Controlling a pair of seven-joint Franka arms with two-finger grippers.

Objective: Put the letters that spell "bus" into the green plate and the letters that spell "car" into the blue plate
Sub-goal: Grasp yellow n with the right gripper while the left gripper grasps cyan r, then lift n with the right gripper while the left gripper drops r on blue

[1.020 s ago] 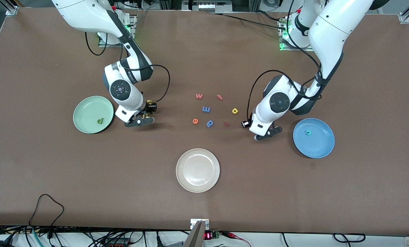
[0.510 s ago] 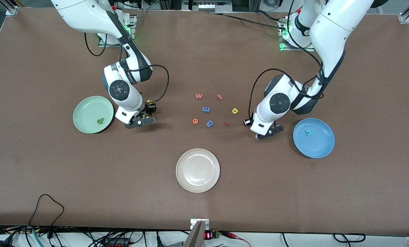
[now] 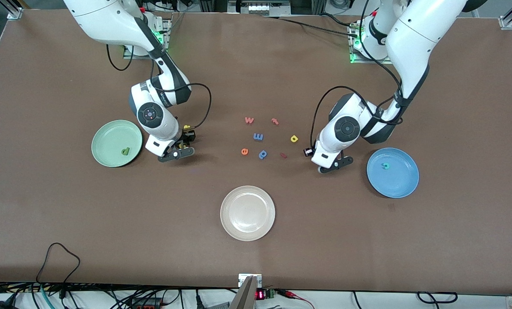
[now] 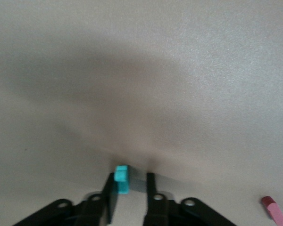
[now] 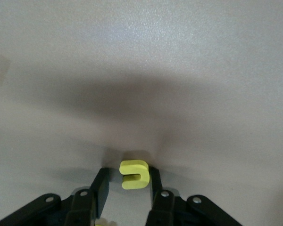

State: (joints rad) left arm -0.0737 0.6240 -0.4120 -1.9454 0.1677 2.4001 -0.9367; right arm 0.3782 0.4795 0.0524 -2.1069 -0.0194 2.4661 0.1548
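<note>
My right gripper is low over the table beside the green plate, where a dark green b lies. In the right wrist view the gripper stands open around a yellow u, which touches one finger and is clear of the other. Down at the table between the loose letters and the blue plate is my left gripper. That plate holds a teal c. Seen from its wrist, the left gripper is narrowly open, with a teal letter against one finger. A yellow a lies on the table.
Loose letters lie mid-table: pink w, pink t, blue m, orange e, blue p and a small red piece. A white plate sits nearer the front camera.
Both grippers have narrowed around their letters. The left gripper has edged slightly toward the loose letters; the right arm has barely moved.
</note>
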